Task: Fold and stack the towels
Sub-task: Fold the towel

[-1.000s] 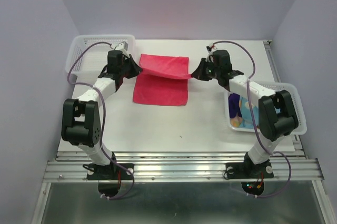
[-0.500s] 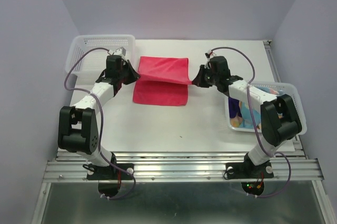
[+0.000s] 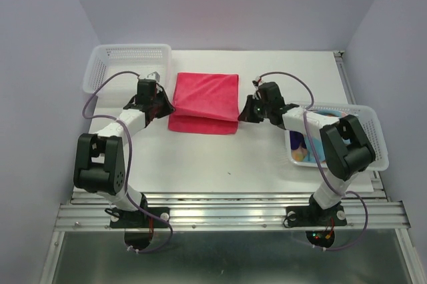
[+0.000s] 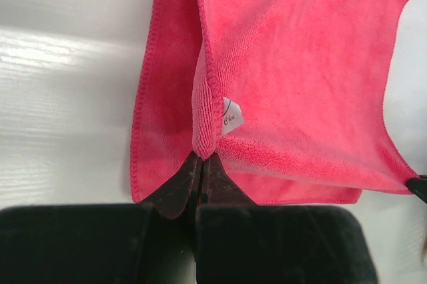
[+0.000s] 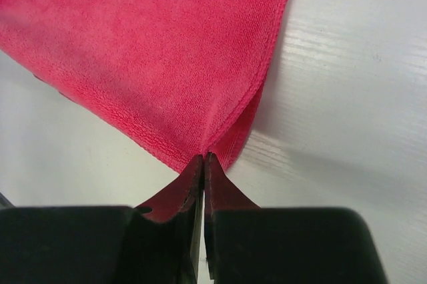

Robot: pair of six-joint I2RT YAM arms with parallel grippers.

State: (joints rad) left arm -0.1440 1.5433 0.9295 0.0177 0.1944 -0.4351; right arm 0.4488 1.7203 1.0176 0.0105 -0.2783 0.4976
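Right of the pink towel (image 3: pixel 205 94) sits a basket (image 3: pixel 380 139).

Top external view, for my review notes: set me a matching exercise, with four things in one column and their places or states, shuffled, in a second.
Things:
1. magenta-pink cloth towel
2. white mesh plastic basket holding patterned cloth
3. second white mesh plastic basket
4. left gripper

Places or states:
A. far left corner of the table
B. shut on the towel's left edge
C. right side of the table
D. middle of the table, partly folded over itself

Pairs: 1-D, 2-C, 3-A, 4-B.
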